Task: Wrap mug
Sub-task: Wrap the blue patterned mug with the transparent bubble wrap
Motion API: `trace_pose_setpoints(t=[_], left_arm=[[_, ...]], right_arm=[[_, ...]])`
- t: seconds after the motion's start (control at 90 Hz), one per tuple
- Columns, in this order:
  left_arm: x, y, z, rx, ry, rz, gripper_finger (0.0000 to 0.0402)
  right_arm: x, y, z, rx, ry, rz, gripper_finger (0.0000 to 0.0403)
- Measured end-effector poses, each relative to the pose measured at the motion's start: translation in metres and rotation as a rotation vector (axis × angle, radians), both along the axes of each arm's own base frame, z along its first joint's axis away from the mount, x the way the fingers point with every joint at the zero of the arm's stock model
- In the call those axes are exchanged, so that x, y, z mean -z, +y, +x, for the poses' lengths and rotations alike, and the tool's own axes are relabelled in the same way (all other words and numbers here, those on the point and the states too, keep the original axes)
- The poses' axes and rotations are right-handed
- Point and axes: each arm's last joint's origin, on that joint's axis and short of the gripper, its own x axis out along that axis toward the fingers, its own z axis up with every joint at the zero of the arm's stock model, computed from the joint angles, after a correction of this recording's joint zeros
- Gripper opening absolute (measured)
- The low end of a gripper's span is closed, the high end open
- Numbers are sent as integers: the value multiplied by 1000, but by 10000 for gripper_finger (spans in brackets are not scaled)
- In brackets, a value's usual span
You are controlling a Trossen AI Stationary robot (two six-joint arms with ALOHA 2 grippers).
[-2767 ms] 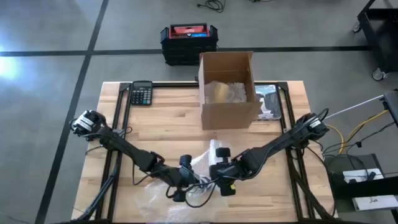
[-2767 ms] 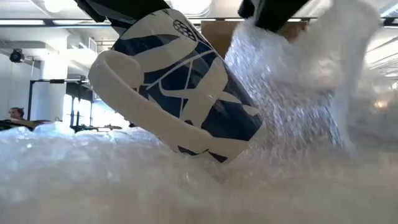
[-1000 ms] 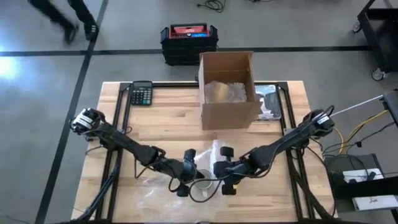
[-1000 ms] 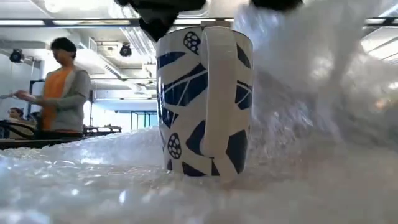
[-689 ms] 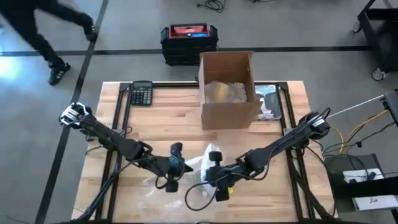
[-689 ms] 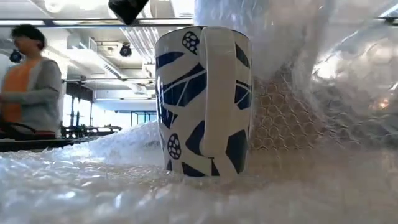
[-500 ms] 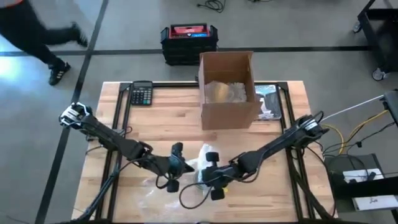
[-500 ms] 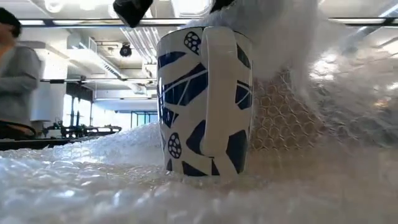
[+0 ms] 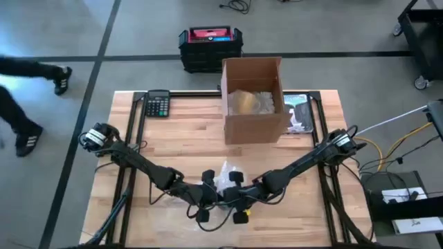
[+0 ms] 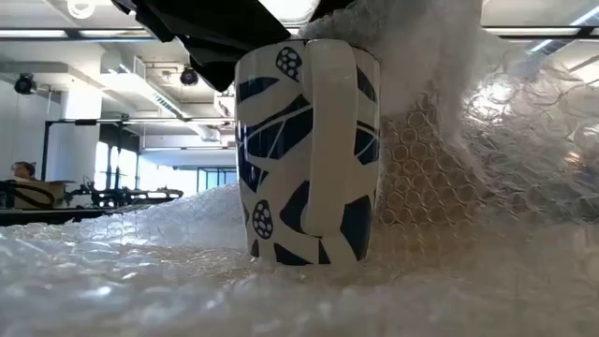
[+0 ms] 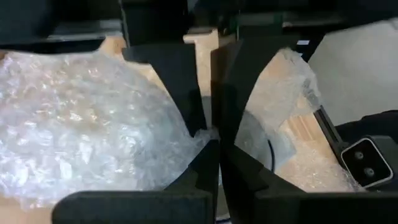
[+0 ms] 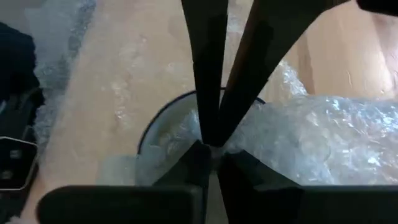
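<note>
While both arms reached in over the near middle of the table (image 9: 180,135), the mug (image 10: 307,154) stood upright on bubble wrap (image 10: 140,271), white with dark blue leaf shapes, handle turned toward the low camera. Wrap rose just behind and to one side of the mug, climbing past its rim in the low view. From above the mug itself was mostly hidden under wrap and the two grippers.

Left gripper (image 9: 205,196): just beside the mug on its left side, fingers (image 11: 180,81) drawn nearly together with a fold of wrap (image 11: 81,124) pinched between them, seen in the left wrist view. Wrap bunched on one side of the fingers; more lay beyond them on the bare wood.

Right gripper (image 9: 237,196): just beside the mug on its right, close to the left gripper. Its fingers (image 12: 208,68) met at the tips over the mug's rim (image 12: 155,121), closed on the edge of the wrap (image 12: 323,130), which spread away to one side of the mug's mouth.

Farther back on the table: open cardboard box (image 9: 253,100), calculator (image 9: 157,105) at the far left corner. Black case (image 9: 210,47) on the floor beyond. A person's legs (image 9: 24,104) showed at the left edge of the high view.
</note>
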Motion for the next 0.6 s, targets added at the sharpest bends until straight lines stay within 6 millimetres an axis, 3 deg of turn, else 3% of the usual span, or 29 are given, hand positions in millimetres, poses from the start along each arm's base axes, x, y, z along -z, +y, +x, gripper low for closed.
trace_pose_setpoints(t=[0.222,0.411,0.6], left_arm=[[1,0,-1,2,16,7,0],[3,1,0,-6,19,6,0],[3,0,0,2,19,0,0]], right_arm=[[-31,2,3,-37,11,8,112],[-57,-3,-3,-50,133,-65,158],[-77,-20,-20,87,230,-373,167]])
